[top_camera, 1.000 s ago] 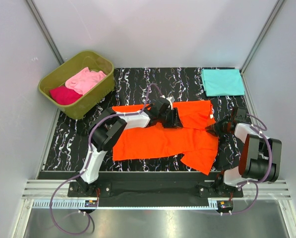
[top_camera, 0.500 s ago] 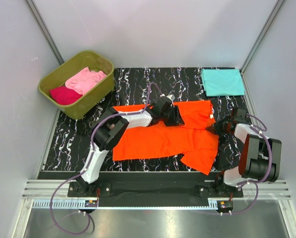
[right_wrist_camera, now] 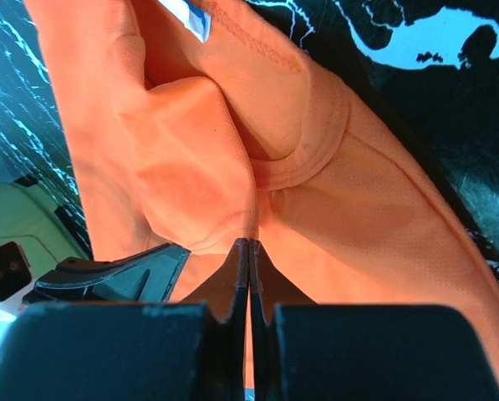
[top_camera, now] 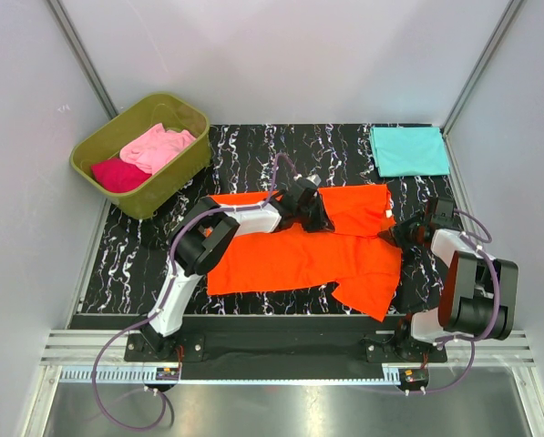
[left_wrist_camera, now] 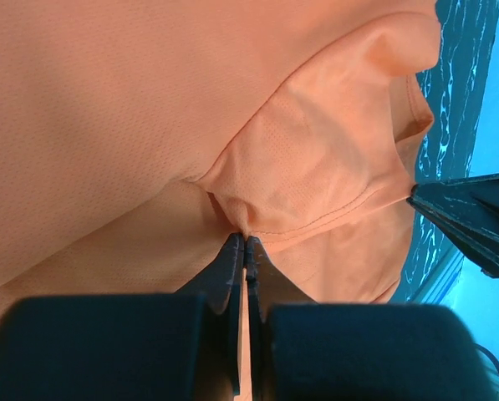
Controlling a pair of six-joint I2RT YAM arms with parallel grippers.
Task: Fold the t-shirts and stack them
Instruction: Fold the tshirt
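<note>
An orange shirt (top_camera: 290, 259) lies spread and rumpled across the middle of a black marbled table (top_camera: 253, 150). The left gripper (left_wrist_camera: 243, 244) is pressed down on the shirt's far part. Its fingers are closed tight together, with a small ridge of orange cloth pinched between the tips. Soft folds fan out just ahead of them.

The right gripper (right_wrist_camera: 246, 244) is at the shirt's right edge. Its fingers are likewise closed on a pinch of orange cloth, and a stitched hem curves just ahead of the tips. The two grippers point toward each other, apart, with orange cloth between them.

Beyond the right gripper and well apart from it, a teal shirt (top_camera: 410, 150) lies folded flat at the table's far right corner. Well to the left of the left gripper, an olive tub (top_camera: 173, 180) sits at the far left corner. It holds a crumpled pink shirt (top_camera: 158, 146) and, touching it on the near side, a magenta shirt (top_camera: 118, 175).
</note>
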